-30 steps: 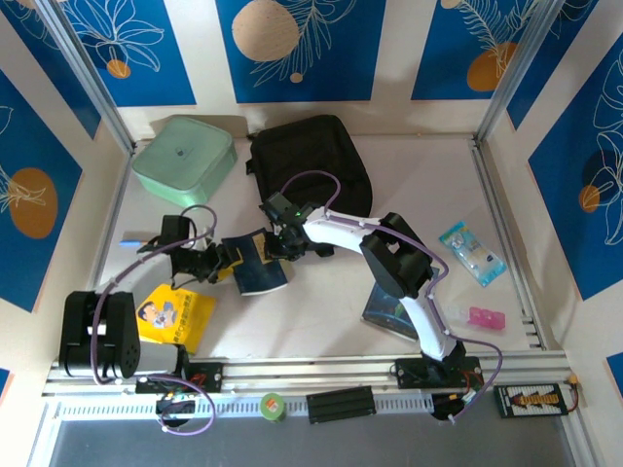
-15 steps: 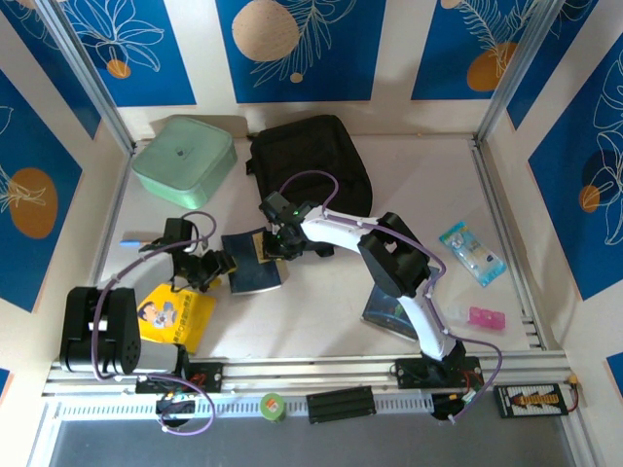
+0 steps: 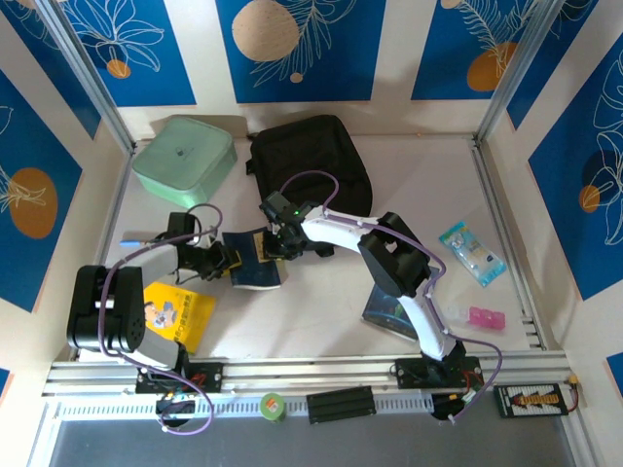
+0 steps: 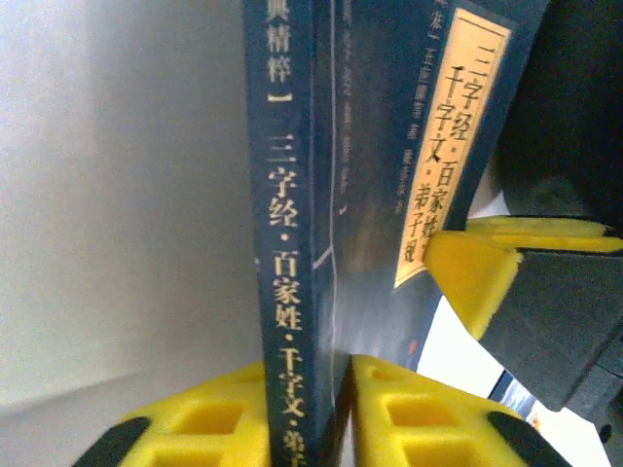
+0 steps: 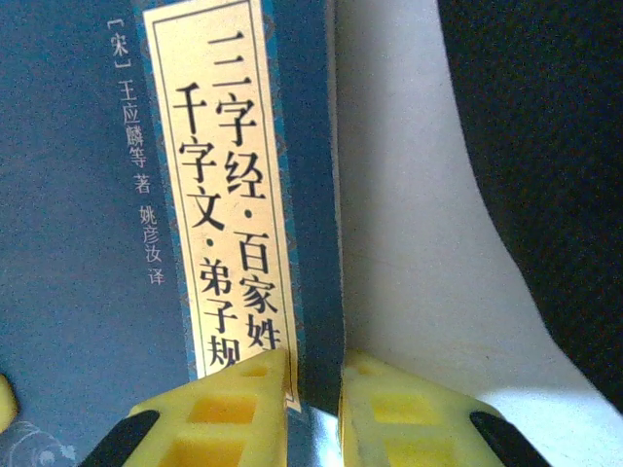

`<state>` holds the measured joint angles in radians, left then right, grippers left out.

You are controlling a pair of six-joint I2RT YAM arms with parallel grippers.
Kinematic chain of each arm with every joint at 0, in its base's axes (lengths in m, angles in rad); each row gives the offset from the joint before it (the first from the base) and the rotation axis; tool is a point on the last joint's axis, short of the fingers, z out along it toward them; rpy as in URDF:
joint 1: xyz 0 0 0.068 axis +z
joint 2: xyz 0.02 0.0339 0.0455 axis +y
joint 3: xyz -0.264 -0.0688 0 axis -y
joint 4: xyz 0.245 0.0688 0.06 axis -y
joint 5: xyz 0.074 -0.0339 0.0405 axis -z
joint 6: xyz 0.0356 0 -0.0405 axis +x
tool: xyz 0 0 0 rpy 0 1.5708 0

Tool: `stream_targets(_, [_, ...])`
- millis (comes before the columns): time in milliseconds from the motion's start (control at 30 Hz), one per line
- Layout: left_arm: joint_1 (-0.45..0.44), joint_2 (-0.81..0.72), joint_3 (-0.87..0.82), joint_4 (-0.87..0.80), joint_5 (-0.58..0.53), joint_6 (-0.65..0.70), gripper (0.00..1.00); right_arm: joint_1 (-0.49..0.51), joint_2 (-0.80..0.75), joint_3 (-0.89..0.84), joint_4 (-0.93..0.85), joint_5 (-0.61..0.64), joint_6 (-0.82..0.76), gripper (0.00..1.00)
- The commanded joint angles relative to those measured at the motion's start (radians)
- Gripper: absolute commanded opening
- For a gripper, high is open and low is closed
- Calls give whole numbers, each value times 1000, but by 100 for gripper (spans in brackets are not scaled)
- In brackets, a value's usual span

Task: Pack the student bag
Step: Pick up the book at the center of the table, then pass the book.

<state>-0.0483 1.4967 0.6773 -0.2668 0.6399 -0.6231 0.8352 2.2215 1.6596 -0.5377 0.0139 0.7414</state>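
1. Top external view: the student bag (image 3: 311, 161) lies flat at the middle of the table's far edge. It is past the dark blue book (image 3: 255, 265), which is held up over the table's left-centre.
2. The left tool (image 3: 224, 261) is clamped on the book's spine end. In the left wrist view its yellow pads (image 4: 224, 418) sit on either side of the spine (image 4: 292, 243), which runs straight out from them.
3. The right tool (image 3: 276, 242) is pinched onto the book's right side, with its pads (image 5: 234, 404) astride the cover's edge (image 5: 316, 243).
4. My judgement is that the book has to travel toward the far edge and slightly right. The right arm is the nearer one to the bag. I cannot tell whether the bag's mouth is open.
5. Counts:
   - one bag
   - one mint-green box (image 3: 183, 154) at the far left corner
   - one held book
   - one yellow book (image 3: 180, 313) near the left base
   - one blue packet (image 3: 471, 252) by the right edge
   - one pink item (image 3: 487, 317) by the right edge
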Motion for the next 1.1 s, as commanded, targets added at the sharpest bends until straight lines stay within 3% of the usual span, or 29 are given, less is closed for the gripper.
stream_targets(0, [-6, -6, 41, 25, 63, 13, 10, 7, 53, -59, -76, 7, -4, 20])
stream_targets(100, [-4, -67, 85, -128, -69, 74, 0, 7, -20, -64, -100, 14, -8, 27])
stream_targets(200, [-4, -161, 136, -249, -190, 110, 0, 5, -149, -115, -79, 2, -11, 39])
stream_targets(400, [-7, -352, 245, -284, -195, 30, 0, -21, -431, -276, 82, -84, -1, 59])
stream_targets(667, [-50, -415, 288, 28, -129, -307, 0, -150, -722, -539, 401, -223, 195, 75])
stream_targets(933, [-259, -290, 284, 391, -349, -601, 0, -303, -895, -823, 782, -279, 555, 97])
stream_targets(1067, [-360, -197, 330, 471, -435, -665, 0, -342, -920, -892, 925, -272, 675, 99])
